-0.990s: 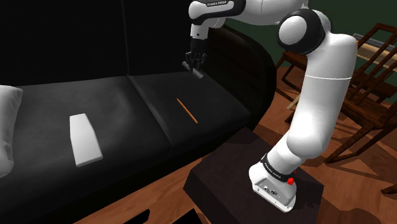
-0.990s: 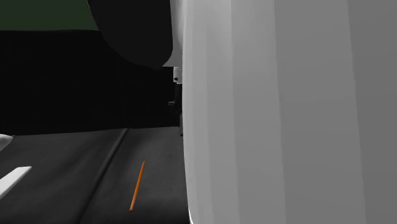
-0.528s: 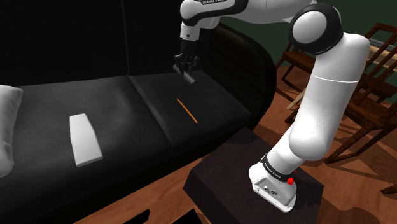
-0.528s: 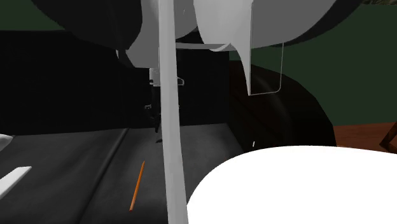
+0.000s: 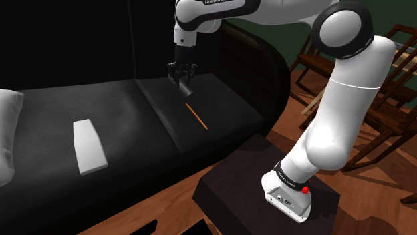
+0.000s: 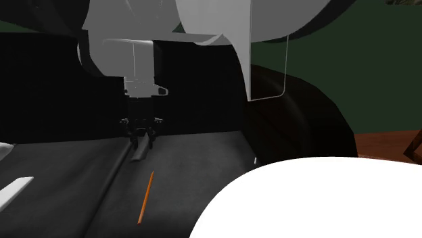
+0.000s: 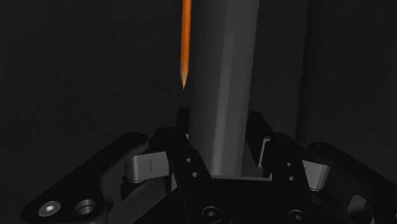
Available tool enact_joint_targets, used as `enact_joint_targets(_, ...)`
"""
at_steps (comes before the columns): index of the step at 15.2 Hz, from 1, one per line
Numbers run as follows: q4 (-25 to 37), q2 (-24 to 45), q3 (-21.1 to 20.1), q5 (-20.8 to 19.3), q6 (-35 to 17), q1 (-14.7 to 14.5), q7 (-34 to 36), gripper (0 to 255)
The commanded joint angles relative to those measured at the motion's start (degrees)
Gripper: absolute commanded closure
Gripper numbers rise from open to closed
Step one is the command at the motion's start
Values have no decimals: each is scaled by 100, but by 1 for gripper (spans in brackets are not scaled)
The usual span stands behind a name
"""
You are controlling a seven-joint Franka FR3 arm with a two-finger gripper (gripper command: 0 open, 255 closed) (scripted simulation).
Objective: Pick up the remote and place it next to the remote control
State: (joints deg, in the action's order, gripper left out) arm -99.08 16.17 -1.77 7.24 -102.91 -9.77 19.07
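We see gripper clamped on grey remote above sofa, just beyond pencil; white remote control well left.

Slim dark grey remote hanging tilted, clasped between the fingers
White remote control is lying flat on the sofa seat, well apart.

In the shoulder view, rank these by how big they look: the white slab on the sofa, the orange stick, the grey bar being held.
1. white slab
2. orange stick, long but thin
3. grey bar in the end effector; it is partly hidden, so its rank against the stick is unsure
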Motion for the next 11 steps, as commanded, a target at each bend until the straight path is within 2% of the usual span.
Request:
enact_joint_targets(1,-25,-39,-105,29,-22,-164,266,255)
enact_joint_targets(11,263,178,-582,113,-136,-939,1476,255)
